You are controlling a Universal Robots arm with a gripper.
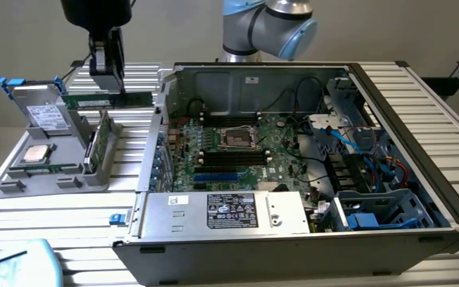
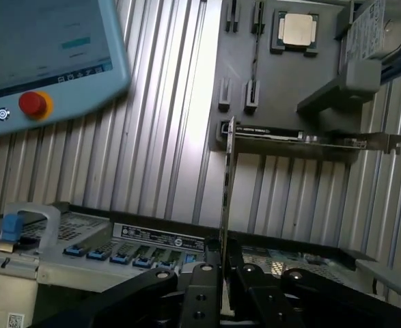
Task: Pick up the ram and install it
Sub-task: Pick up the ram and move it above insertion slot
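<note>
The ram is a long green stick held level in the air, above the grey parts holder and just off the open computer case's wall on the exterior view's left. My gripper comes down from above and is shut on the ram's top edge. In the wrist view the ram shows edge-on as a thin strip running out from between my gripper's black fingers. The motherboard lies inside the case, with black slot strips beside the processor socket.
The holder carries a silver processor chip, a boxed drive and an upright card. The case holds cables, drive cages and a power supply. A teach pendant lies at the front corner.
</note>
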